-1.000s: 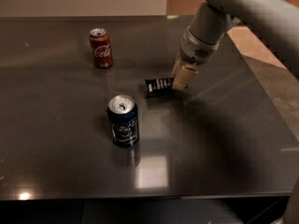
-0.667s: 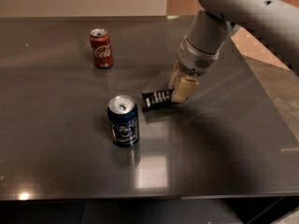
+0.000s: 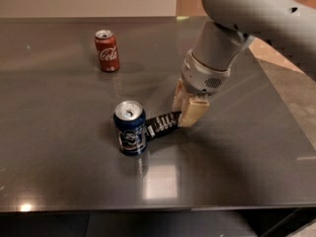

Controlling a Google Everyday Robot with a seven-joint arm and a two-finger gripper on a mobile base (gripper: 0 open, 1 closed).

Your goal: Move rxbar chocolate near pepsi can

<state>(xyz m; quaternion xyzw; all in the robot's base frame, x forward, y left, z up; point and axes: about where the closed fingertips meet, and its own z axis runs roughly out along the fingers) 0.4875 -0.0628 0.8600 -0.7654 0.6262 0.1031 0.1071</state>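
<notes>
My gripper [image 3: 183, 116] is low over the dark table [image 3: 237, 152], right of centre, at the end of my grey arm [image 3: 222, 38], which enters from the upper right corner and is cut off by the picture edge.

The two tan fingers [image 3: 193, 113] are opening around the right end of the rxbar chocolate [image 3: 162, 124]. That end is hidden between them, so any contact cannot be seen. The bar extends left from the fingers, and its white lettering is too small to read. I cannot tell whether it rests on the table or is just above it.

The bar's left end reaches the pepsi can [image 3: 131, 128], which stands upright. Whether the two touch or are only just beside each other cannot be made out.

A red Coca-Cola can [image 3: 107, 51] stands upright, well apart at the back, left of centre.
</notes>
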